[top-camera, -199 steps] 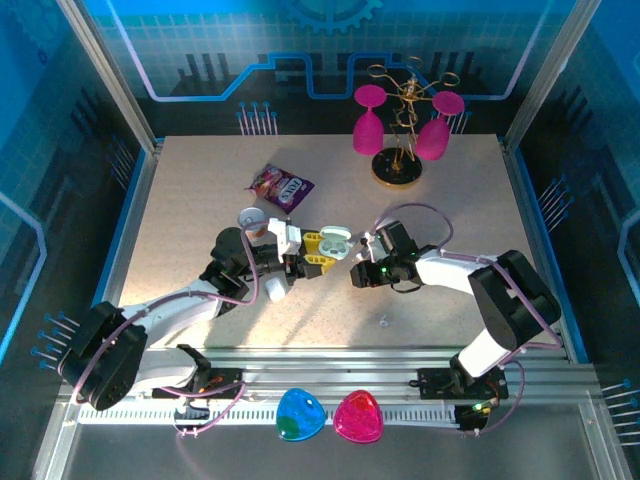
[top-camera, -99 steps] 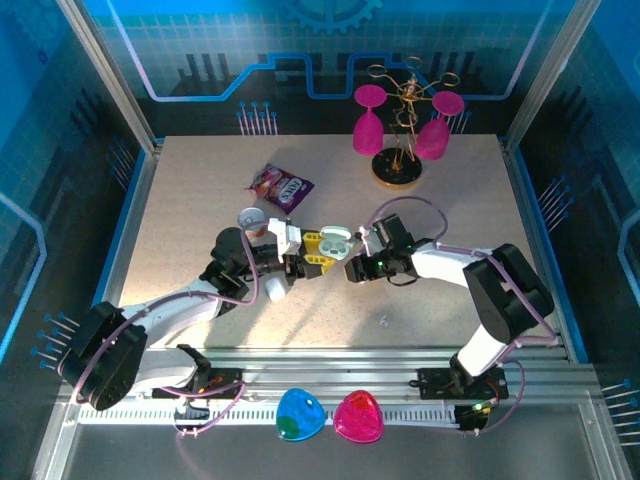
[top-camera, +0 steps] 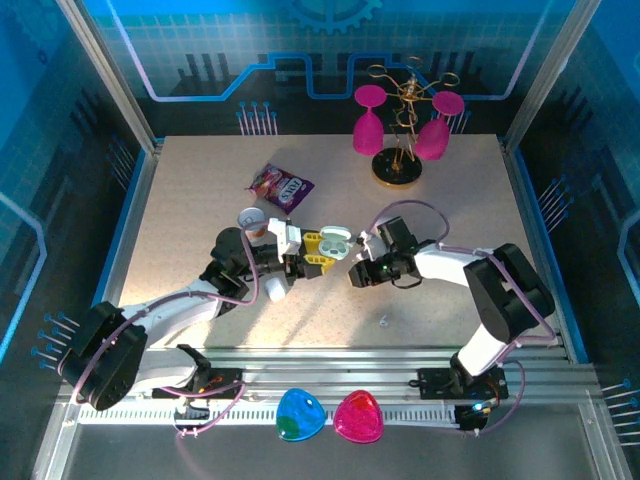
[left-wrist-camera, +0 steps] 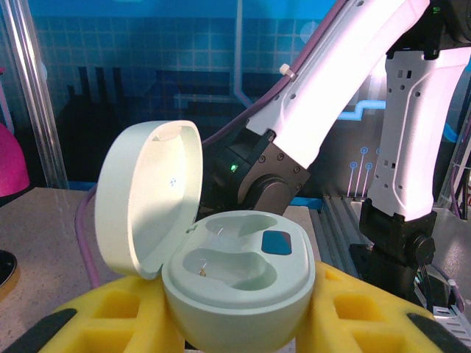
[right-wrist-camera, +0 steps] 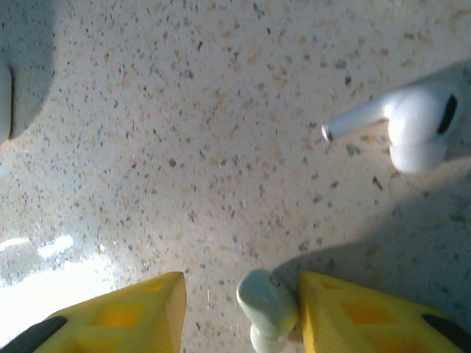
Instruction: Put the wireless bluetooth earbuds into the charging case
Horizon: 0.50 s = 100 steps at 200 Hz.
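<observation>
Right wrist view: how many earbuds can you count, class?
2. A white earbud lies on the table at upper right; a pale green earbud sits at the bottom edge, partly cut off. Others may be hidden.

Surface [top-camera: 180, 230]: pale and speckled, beige with dark flecks up close.
Far right corner: gold wire stand [top-camera: 398, 168], upright on a round dark base.
Far middle: purple packet [top-camera: 281, 186], lying flat.
Just nearer than the packet: small cup [top-camera: 250, 217], its mouth facing up.
Right wrist view: white earbud [right-wrist-camera: 416, 131], on its side on bare surface, casting a shadow.
Near right: tiny white item [top-camera: 384, 322], alone and too small to name.
</observation>
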Available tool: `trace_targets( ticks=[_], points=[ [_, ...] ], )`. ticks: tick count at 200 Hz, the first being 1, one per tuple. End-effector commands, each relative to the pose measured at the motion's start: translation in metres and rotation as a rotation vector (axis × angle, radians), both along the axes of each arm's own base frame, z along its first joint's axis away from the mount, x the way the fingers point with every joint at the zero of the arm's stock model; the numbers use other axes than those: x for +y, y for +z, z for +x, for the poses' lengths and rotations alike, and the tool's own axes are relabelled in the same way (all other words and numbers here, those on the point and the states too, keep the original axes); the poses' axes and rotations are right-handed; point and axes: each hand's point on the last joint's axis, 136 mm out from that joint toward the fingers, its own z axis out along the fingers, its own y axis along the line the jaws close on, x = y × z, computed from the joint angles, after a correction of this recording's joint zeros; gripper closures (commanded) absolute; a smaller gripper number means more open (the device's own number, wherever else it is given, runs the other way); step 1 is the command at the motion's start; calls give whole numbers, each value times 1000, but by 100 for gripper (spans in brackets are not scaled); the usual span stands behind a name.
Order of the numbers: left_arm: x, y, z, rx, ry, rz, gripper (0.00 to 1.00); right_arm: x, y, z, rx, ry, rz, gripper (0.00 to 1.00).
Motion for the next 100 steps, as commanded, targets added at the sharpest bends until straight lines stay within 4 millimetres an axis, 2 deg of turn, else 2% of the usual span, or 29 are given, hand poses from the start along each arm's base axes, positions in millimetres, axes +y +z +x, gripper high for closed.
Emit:
trace_targets(
  ticks=[1, 100],
  points=[
    [1, 4, 2, -37, 3, -6, 73, -3, 5, -6, 5, 7, 23, 57],
    [1, 2, 2, -32, 5, -3, 73, -3, -5, -1, 26, -17, 29, 72]
  ],
)
